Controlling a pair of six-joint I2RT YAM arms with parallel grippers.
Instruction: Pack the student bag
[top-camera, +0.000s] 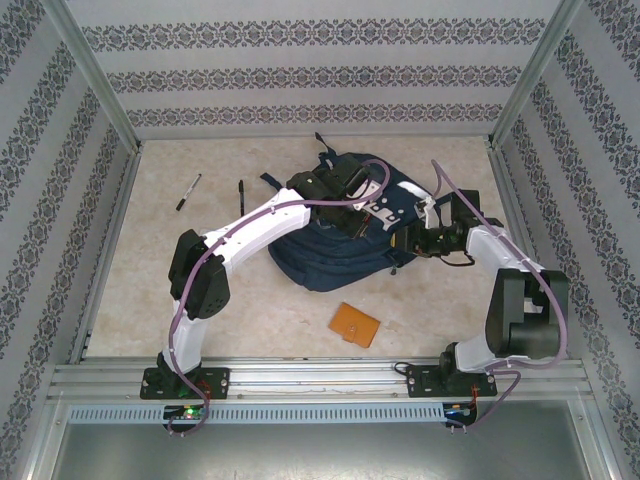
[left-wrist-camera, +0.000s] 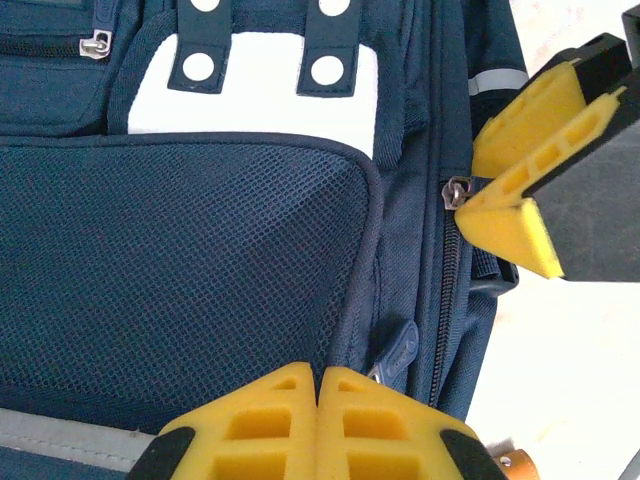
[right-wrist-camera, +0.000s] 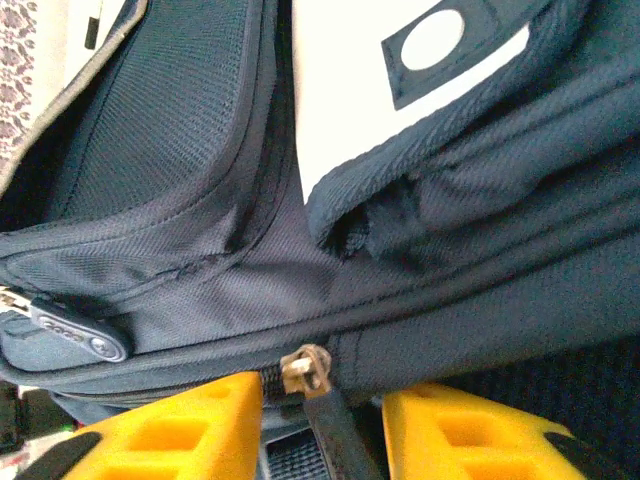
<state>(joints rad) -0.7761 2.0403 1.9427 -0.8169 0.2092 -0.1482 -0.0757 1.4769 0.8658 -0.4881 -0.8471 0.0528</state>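
The student bag (top-camera: 335, 245), a navy backpack with white patches, lies in the middle of the table. My left gripper (left-wrist-camera: 320, 385) hovers over its front with both yellow fingers pressed together, right at the edge of the mesh pocket (left-wrist-camera: 180, 270); nothing shows between them. My right gripper (right-wrist-camera: 320, 420) is at the bag's right side, open. A metal zip slider (right-wrist-camera: 305, 368) and its dark pull tab (right-wrist-camera: 340, 435) sit in the gap between its fingers, touching neither. The left wrist view shows those yellow fingers (left-wrist-camera: 510, 225) beside the same slider (left-wrist-camera: 455, 192).
Two pens (top-camera: 188, 191) (top-camera: 241, 195) lie on the table to the bag's left. An orange wallet (top-camera: 355, 324) rests in front of the bag, towards the arm bases. Patterned walls enclose the table on three sides, and a metal rail (top-camera: 320, 378) runs along the near edge.
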